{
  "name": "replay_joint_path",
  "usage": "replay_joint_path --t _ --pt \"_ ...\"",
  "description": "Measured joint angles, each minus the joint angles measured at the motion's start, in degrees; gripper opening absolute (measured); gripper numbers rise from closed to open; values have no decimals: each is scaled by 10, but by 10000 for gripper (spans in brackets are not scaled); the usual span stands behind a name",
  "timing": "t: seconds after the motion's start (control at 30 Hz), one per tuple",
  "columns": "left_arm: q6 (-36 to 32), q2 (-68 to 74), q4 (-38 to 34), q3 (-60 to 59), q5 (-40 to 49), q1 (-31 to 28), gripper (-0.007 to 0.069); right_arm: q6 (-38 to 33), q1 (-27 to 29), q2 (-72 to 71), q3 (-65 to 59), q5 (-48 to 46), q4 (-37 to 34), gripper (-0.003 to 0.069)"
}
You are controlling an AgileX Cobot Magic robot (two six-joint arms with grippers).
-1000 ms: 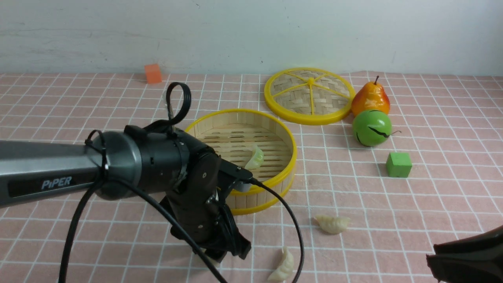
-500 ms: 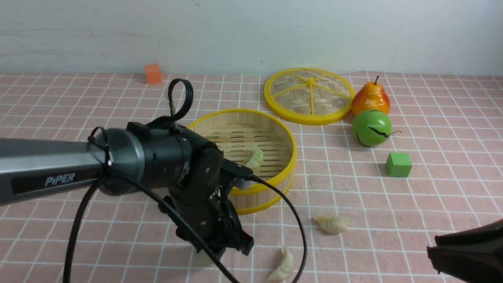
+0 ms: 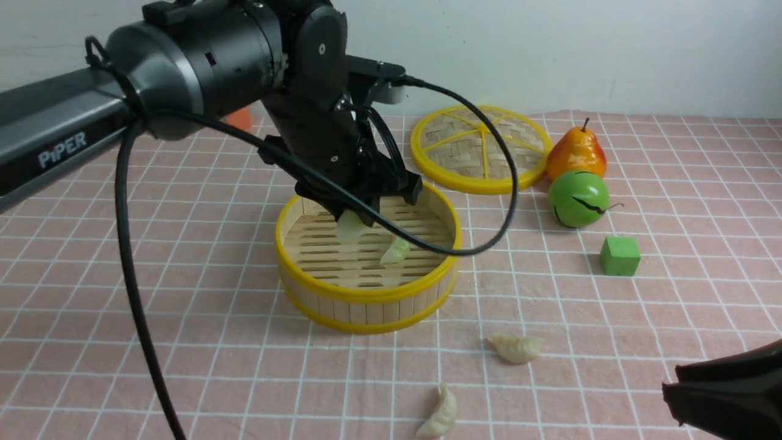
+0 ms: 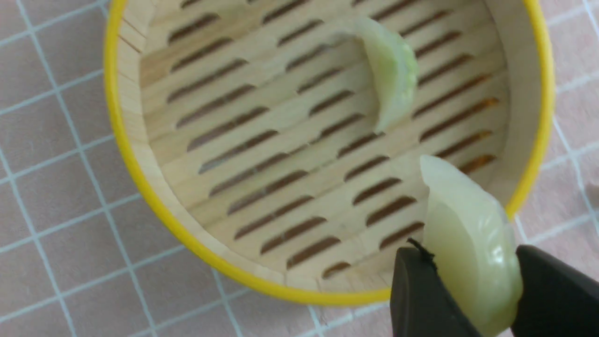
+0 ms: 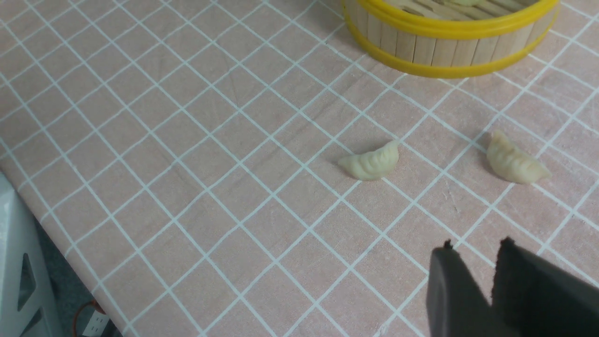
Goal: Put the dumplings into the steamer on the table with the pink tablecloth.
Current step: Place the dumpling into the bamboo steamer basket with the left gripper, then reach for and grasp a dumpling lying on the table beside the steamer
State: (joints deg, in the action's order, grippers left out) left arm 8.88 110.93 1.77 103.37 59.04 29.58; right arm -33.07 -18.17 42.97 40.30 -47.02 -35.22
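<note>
Tablecloth (image 3: pixel 183 256) below, left hand (image 4: pixel 475 290) pinches green dumpling (image 4: pixel 463 220).

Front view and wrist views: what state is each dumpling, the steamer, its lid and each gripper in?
Held green dumpling: pinched over the steamer, not released.
Other green dumpling: lying inside the steamer.
White dumpling by steamer: on tablecloth.
White dumpling at front edge: on tablecloth.
Steamer: uncovered.
Lid: off, lying flat.
Left gripper: shut on held green dumpling.
Right gripper: slightly open, empty.
</note>
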Motion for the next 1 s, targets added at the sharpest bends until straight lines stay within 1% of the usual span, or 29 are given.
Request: replay_joint_path --t 0.13,0.2,0.4,0.53,0.63,0.7,0.73,0.8,0.83,0.87,0.93,1.0 --pt "7 54 -7 34 0 -34 231 0 0 0 0 -1 -9 150" --pt "27 99 -5 51 -5 -53 231 4 0 0 0 -5 -12 151" --pt "42 151 2 57 -33 -71 231 26 0 0 0 -19 -12 157" --pt "43 166 2 57 -52 -71 231 32 0 0 0 -22 -12 158" --pt "43 167 1 57 -54 -71 257 50 0 0 0 -24 -8 158" --pt "43 167 1 57 -54 -71 292 61 0 0 0 -29 1 158" --pt "43 166 1 57 -51 -71 344 70 0 3 1 -39 13 149" --pt "43 158 1 60 -38 -71 378 72 0 13 5 -62 27 127" --pt "43 156 1 61 -36 -71 384 72 0 14 7 -65 29 120" --pt "43 144 1 76 -16 -71 400 73 0 29 18 -90 38 87" --pt "43 119 1 106 21 -71 405 73 0 62 41 -131 50 21" --pt "43 84 1 139 56 -71 398 69 0 91 70 -158 57 -14"
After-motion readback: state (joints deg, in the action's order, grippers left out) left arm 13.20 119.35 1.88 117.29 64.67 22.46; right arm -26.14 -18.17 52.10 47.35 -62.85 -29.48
